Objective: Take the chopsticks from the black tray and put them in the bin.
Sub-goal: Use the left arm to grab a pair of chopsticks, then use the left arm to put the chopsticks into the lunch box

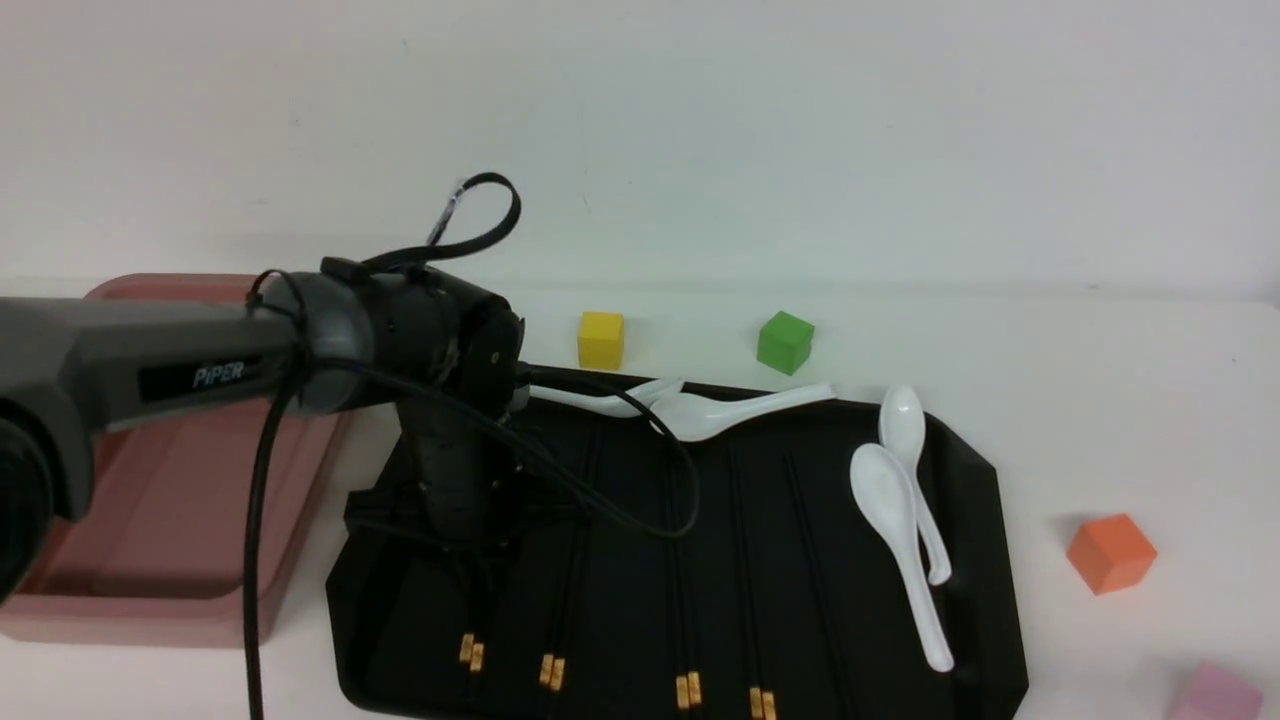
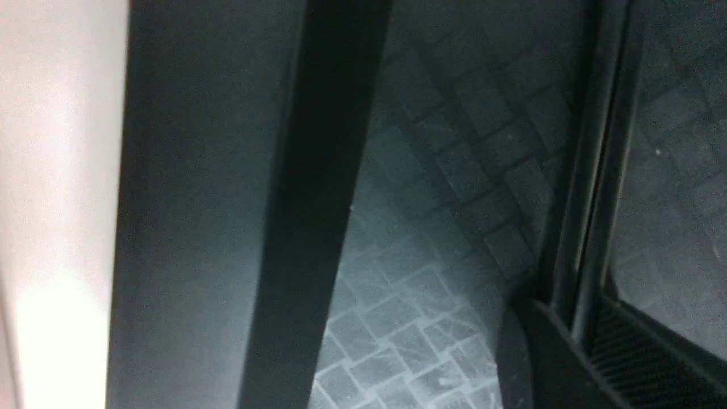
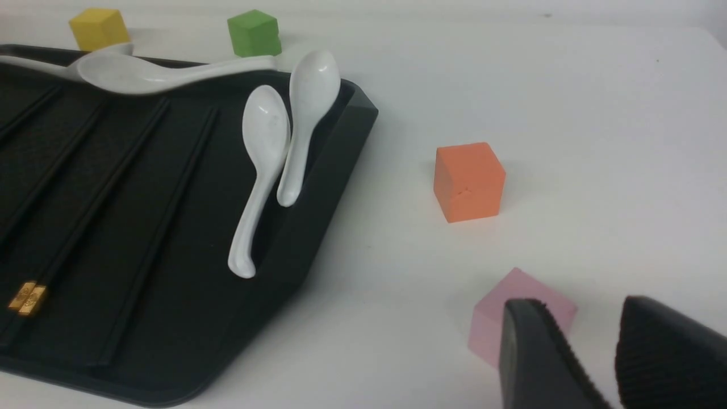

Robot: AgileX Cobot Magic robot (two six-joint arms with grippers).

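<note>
Right now, the left tool [image 2: 579,326] pinches paired chopsticks [image 2: 595,187] lying between its fingertips

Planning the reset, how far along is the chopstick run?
Done: none visible in the bin, partly hidden by the arm. In hand: left claw at the leftmost pair, grip unclear. Left: three more gold-banded pairs, plus dark length rightward, in tray.

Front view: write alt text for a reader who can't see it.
The robot's left arm reaches over a black tray holding black chopsticks with gold bands and white spoons. A pink bin stands left of the tray; yellow, green, orange and pink blocks lie around it.
</note>
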